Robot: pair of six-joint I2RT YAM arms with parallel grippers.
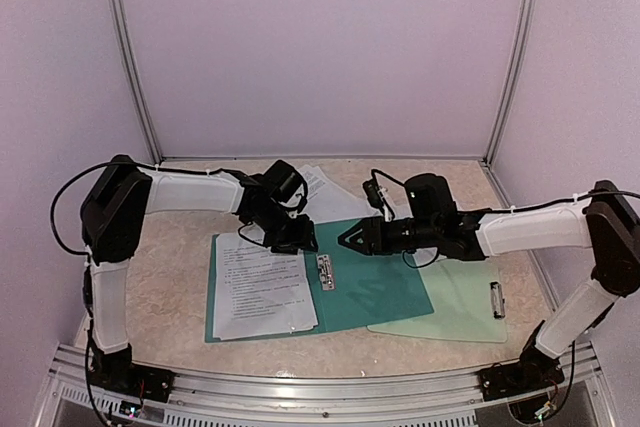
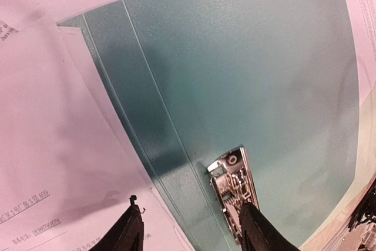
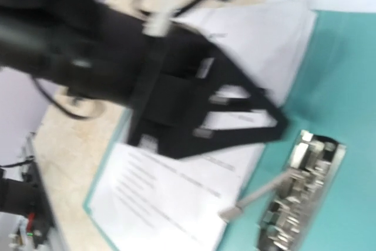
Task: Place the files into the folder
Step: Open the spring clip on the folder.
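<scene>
Even pinkish light, soft shadows, rt wrist view motion-blurred, lft sharp

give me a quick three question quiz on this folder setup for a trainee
1. True or false: the folder lies shut on the table.
2. Fill in: seen from the top camera, the pale green clipboard lies to the folder's ___.
3. Where do the files inside the folder lie? A) on its left half B) on its right half C) under the clipboard

Key: 1 false, it lies open. 2 right. 3 A.
</scene>
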